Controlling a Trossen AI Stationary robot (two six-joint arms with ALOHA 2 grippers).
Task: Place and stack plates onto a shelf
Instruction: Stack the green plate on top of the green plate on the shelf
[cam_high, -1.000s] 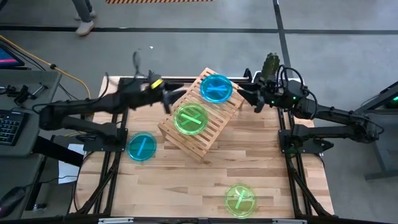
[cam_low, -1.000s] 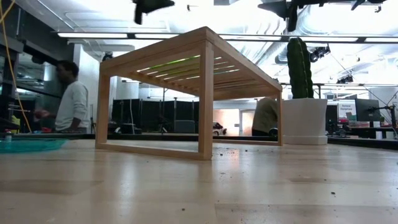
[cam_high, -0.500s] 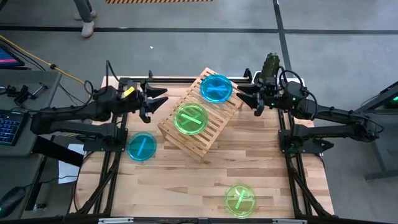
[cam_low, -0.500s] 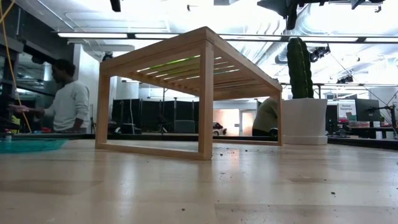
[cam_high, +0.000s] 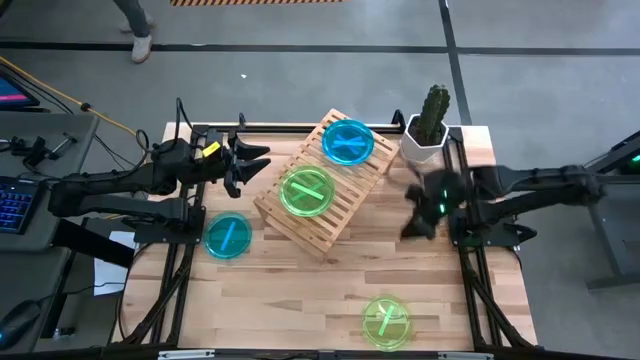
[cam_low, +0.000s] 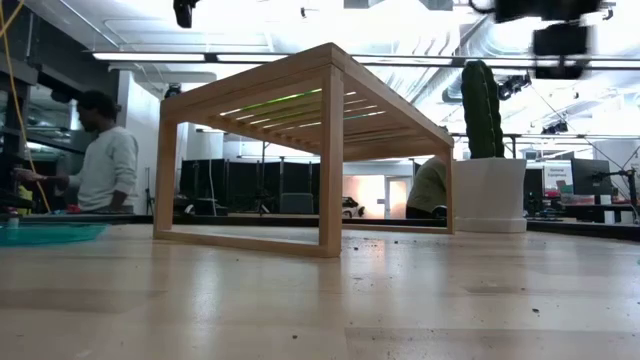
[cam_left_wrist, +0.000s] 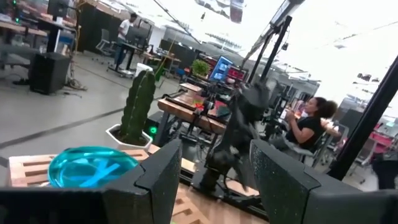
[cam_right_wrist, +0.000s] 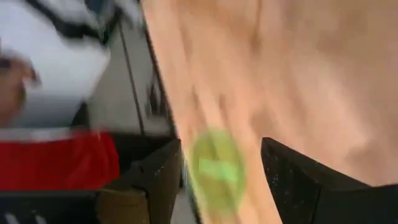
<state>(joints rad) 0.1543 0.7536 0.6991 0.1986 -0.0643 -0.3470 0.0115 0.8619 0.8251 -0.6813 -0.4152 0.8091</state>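
Nearest the front edge of the light wooden table there's a small round translucent lime-green plate lying flat on its own, well apart from everything else. A bit further back on the left side sits a small round translucent teal-blue plate, flat on the table just beside the front-left corner of the light wooden rectangular slatted shelf. The shelf stands skewed on the middle of the table with two plates on its top: a second lime-green plate near its middle and a second teal-blue plate at its far end. The right gripper hangs over the table to the right of the shelf, blurred in the overhead shot; in its wrist view the two dark fingers are spread apart with nothing between them. The left gripper sits up in the air near the shelf's far-left side, fingers partly open and empty too. At the far right corner is the white pot with a green cactus. From the low view there's a person in a light shirt in the room behind.
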